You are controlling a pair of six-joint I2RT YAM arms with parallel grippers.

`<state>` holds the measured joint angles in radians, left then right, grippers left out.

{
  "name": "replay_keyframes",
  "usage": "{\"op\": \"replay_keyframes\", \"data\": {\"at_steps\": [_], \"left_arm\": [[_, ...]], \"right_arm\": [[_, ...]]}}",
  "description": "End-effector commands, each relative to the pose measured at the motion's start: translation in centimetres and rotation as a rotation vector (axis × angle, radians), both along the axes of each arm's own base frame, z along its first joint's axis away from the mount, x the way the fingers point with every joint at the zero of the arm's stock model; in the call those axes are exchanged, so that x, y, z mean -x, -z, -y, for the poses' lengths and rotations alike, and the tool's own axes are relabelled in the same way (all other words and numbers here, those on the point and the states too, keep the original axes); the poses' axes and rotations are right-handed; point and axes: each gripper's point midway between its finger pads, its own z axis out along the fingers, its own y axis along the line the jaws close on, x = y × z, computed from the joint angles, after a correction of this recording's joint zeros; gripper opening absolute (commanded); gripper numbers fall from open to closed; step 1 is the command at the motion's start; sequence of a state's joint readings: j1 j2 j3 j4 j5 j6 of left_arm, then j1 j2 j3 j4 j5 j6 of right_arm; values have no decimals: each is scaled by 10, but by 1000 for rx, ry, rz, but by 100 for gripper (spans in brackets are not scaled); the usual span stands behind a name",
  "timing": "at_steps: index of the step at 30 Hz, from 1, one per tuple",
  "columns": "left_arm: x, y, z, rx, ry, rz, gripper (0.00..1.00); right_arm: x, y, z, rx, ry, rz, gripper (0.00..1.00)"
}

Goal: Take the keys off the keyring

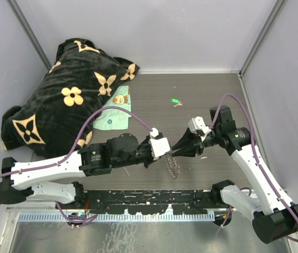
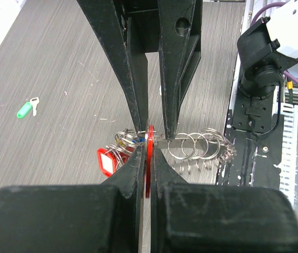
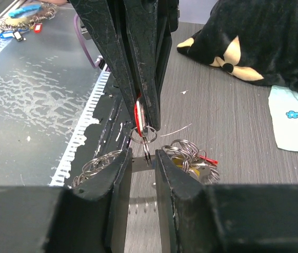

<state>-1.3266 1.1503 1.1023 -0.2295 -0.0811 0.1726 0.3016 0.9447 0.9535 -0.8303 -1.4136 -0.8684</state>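
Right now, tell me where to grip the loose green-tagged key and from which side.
Take the green tag, bulkier than the thin silver blade. It lies flat on the table, so come from above, jaws across its narrow width.

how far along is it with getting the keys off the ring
Done: one green-tagged key lies loose on the table. In hand: the left gripper, jaws shut, pinches a red tag while the right gripper reaches for the keyring. Left: another red-tagged key and more hang on it.

Red tag [image 2: 149,158] mostly hidden inside left claw [image 2: 148,152], keyring [image 1: 173,166] detail too small overhead, blanket [image 3: 244,37] cropped at edge
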Motion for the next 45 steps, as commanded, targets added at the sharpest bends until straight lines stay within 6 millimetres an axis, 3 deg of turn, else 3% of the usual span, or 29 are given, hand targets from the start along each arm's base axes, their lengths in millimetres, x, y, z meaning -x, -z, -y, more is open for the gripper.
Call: {"op": "replay_keyframes", "data": {"at_steps": [1, 8, 18, 28, 36, 45], "left_arm": [[2, -67, 4, 195, 12, 46, 0], [2, -67, 2, 196, 11, 46, 0], [1, -67, 1, 190, 7, 44, 0], [-1, -62, -5, 139, -11, 48, 0], [-5, -60, -5, 63, -16, 72, 0], [-7, -56, 3, 53, -13, 75, 0]], "right_arm": [[-3, -3, 2, -9, 18, 41, 30], [-3, -2, 3, -13, 17, 33, 29], [-2, -5, 3, -15, 15, 49, 1], [-8, -15, 12, 100, 62, 220, 1], [-19, -21, 13, 358, 70, 459, 1], [-30, -20, 16, 587, 62, 605, 1]]}}
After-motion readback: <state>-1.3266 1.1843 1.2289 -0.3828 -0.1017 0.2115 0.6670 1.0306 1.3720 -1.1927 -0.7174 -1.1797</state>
